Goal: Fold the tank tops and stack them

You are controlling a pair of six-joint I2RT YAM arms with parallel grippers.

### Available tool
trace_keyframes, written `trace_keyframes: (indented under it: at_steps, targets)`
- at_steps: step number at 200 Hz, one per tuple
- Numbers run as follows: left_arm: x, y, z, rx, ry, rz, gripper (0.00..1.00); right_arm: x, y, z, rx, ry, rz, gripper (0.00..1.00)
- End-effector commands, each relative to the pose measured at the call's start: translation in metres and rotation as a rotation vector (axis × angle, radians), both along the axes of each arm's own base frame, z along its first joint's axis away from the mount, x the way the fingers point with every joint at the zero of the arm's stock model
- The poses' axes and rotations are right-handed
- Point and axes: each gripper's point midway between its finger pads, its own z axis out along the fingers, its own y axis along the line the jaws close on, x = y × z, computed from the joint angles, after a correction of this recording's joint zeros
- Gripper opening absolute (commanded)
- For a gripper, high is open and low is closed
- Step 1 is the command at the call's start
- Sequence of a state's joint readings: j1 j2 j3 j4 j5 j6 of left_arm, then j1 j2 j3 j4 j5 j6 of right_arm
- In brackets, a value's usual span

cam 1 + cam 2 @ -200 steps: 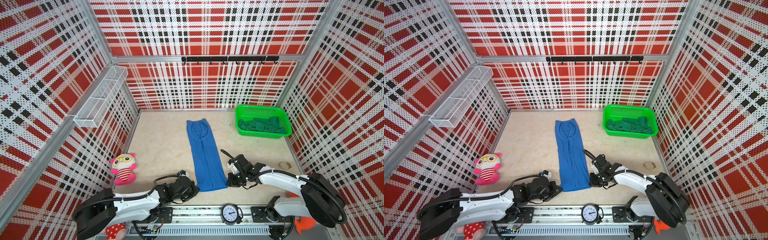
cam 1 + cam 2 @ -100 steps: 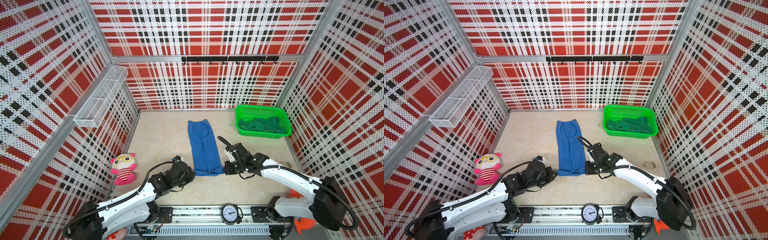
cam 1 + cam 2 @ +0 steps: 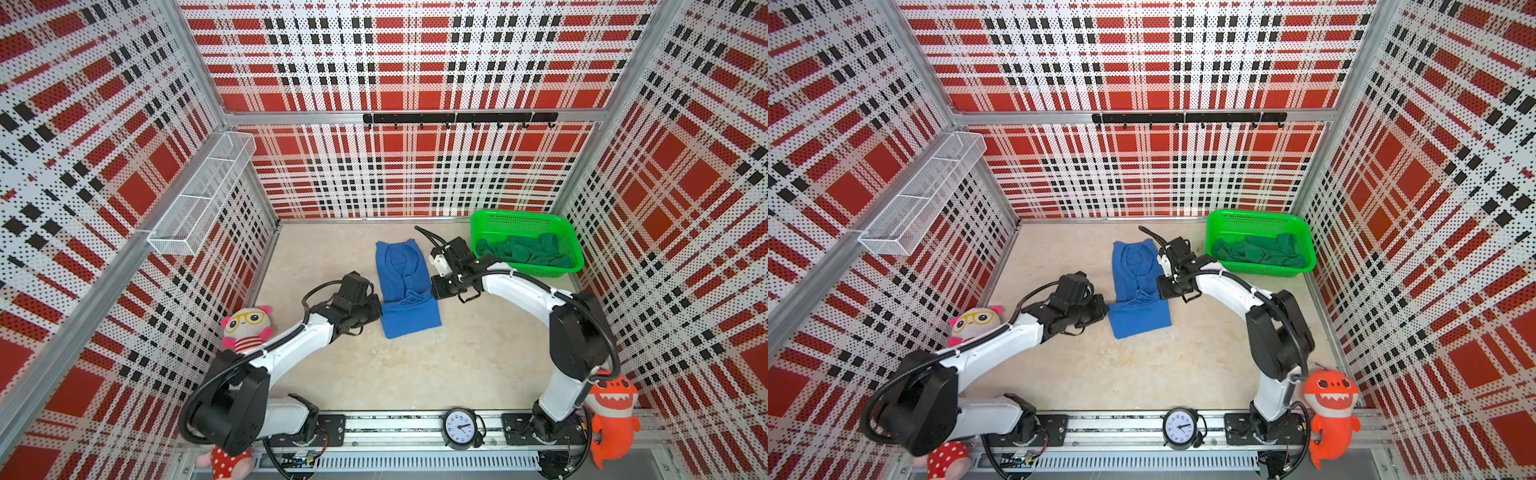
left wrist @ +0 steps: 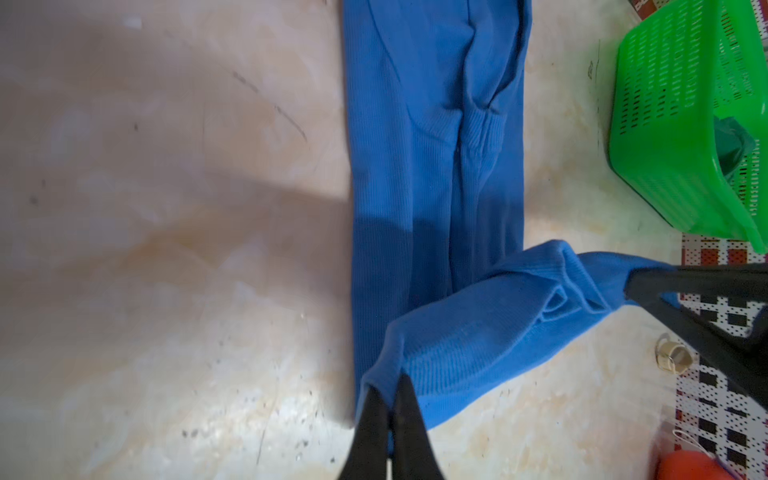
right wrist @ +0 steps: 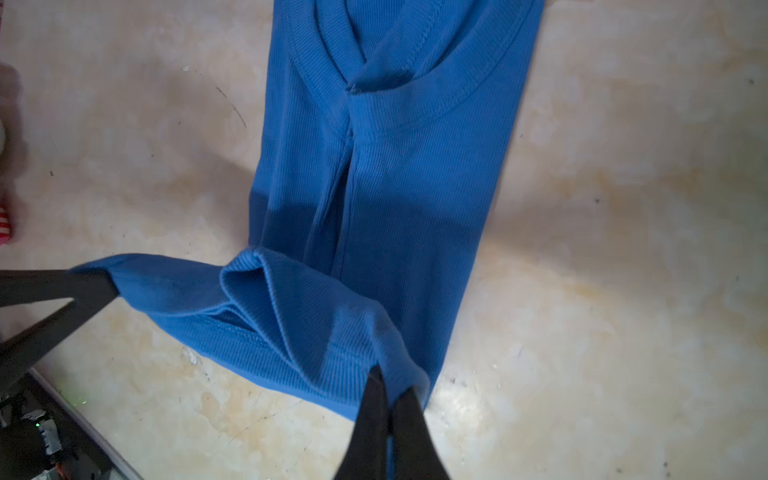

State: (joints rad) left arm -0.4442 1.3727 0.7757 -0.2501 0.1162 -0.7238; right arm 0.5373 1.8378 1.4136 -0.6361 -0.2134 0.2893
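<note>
Two tight pinches on blue tank top (image 4: 415, 124), left hand (image 4: 390, 384), right hand (image 5: 392, 380), plain in wrist views only.

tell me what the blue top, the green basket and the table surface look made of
blue tank top: looks like ribbed knit cloth, matte; fine lengthwise ribs, stitched hems, soft drooping folds.
green basket: seemingly moulded plastic, slightly glossy; rigid walls with rows of slots.
tabletop: smooth, mottled beige, stone-like or a printed laminate; cannot tell which.
</note>
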Motion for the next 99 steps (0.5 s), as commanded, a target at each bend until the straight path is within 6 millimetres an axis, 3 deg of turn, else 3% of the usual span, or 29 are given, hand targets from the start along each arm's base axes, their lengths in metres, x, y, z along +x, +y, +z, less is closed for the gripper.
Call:
trace_keyframes:
  at_steps: [1, 62, 67, 76, 81, 90, 99]
  targets:
    - [0.031, 0.002, 0.011, 0.034, -0.08, -0.066, 0.0, 0.018, -0.001, -0.003, -0.033, -0.016, 0.064, 0.0]
    - [0.1, -0.013, -0.006, 0.052, -0.099, -0.124, 0.0, 0.073, -0.002, -0.022, -0.025, -0.005, 0.027, 0.0]
    - [0.106, -0.015, -0.008, 0.051, -0.1, -0.129, 0.0, 0.077, -0.002, -0.021, -0.019, -0.01, 0.024, 0.04]
    - [0.118, -0.018, -0.01, 0.05, -0.103, -0.135, 0.0, 0.088, -0.001, -0.02, -0.001, -0.028, 0.016, 0.23]
    - [0.124, -0.02, -0.011, 0.047, -0.106, -0.139, 0.1, 0.092, 0.0, -0.017, 0.011, -0.04, 0.016, 0.32]
    - [0.135, -0.021, -0.011, 0.045, -0.112, -0.142, 0.41, 0.102, 0.002, -0.01, 0.028, -0.064, 0.011, 0.51]
    - [0.146, -0.016, -0.007, 0.052, -0.115, -0.135, 0.55, 0.111, 0.0, 0.0, 0.034, -0.097, 0.005, 0.61]
